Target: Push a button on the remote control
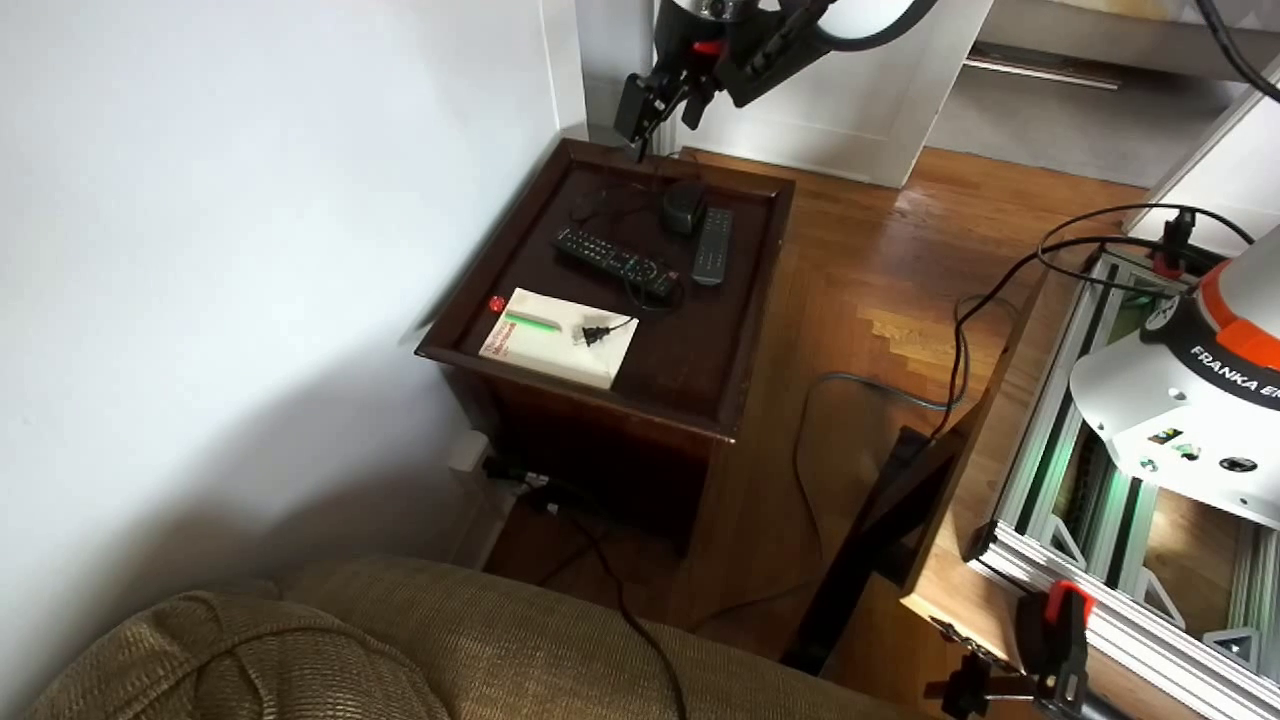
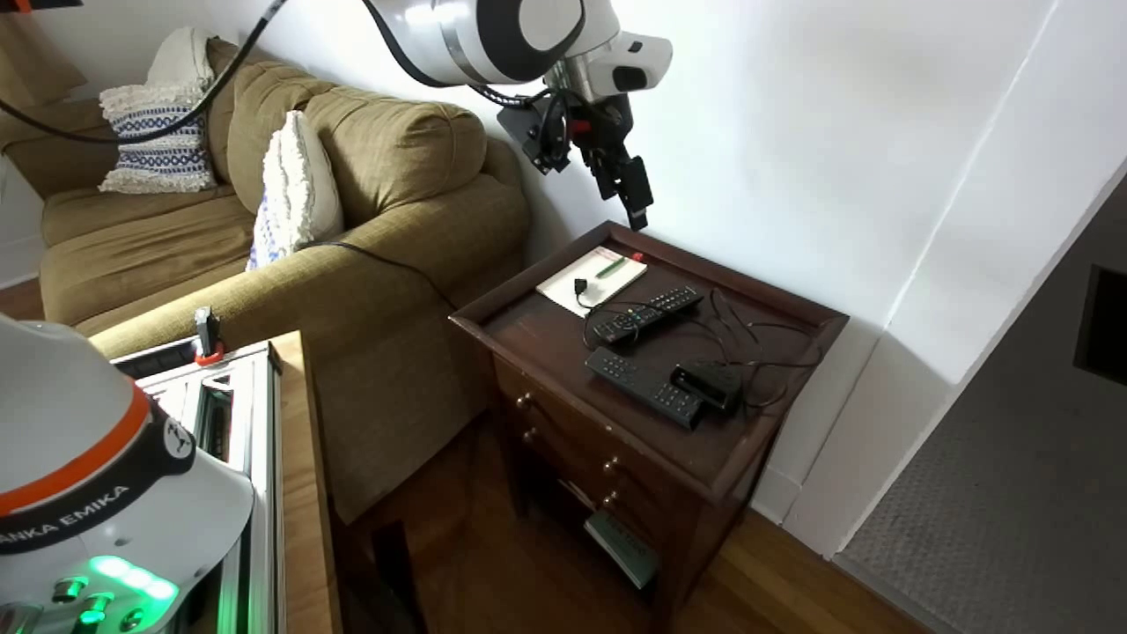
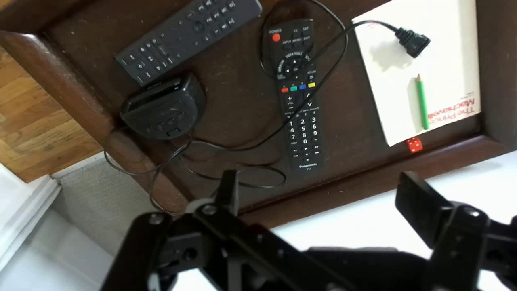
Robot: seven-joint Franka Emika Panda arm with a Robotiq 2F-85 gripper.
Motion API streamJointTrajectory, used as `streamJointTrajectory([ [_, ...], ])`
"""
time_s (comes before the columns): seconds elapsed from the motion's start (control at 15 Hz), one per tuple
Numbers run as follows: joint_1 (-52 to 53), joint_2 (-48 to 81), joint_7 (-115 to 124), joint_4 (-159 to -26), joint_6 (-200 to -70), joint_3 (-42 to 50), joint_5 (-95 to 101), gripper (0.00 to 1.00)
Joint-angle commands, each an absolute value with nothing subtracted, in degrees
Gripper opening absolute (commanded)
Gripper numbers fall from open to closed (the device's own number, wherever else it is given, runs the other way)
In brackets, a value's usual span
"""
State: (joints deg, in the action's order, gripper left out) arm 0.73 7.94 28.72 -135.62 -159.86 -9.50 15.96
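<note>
A black Panasonic remote control (image 1: 612,260) with many buttons lies flat on the dark wooden side table (image 1: 480,222). It also shows in an exterior view (image 2: 647,315) and upright in the middle of the wrist view (image 3: 303,135), with a red power button (image 3: 276,37) and a thin cable across it. A second, slimmer dark remote (image 3: 181,40) lies beside it, also in both exterior views (image 1: 712,247) (image 2: 638,383). My gripper (image 1: 666,118) is open and empty, above the table near the wall, also in an exterior view (image 2: 621,189) and the wrist view (image 3: 318,182). It touches neither remote.
A black cradle (image 3: 161,111) with a loose cable sits by the slim remote. A white book (image 3: 444,44) carries a green pencil (image 3: 422,103) and a plug (image 3: 412,42). A red die (image 3: 414,144) lies beside it. The table has a raised rim. A couch (image 2: 414,229) and wall (image 2: 792,132) adjoin.
</note>
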Motion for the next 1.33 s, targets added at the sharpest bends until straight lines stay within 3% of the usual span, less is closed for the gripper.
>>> streamJointTrajectory([
  [0.0,1.5,16.1,31.0,-129.5,-162.6,-8.4,18.6,1.00],
  [0.07,0.8,11.8,29.2,-132.9,-161.4,-9.2,17.1,1.00],
  [0.13,4.9,13.2,27.1,-131.8,-161.9,-5.2,14.3,1.00],
  [0.67,5.1,15.5,26.8,-129.6,-162.1,-5.0,13.8,1.00],
  [1.13,11.2,24.1,28.4,-122.1,-162.8,0.4,11.3,1.00],
  [1.2,11.9,25.5,28.5,-121.2,-163.4,0.9,10.8,0.75],
  [1.27,12.7,27.2,28.7,-120.1,-164.9,1.9,11.0,0.74],
])
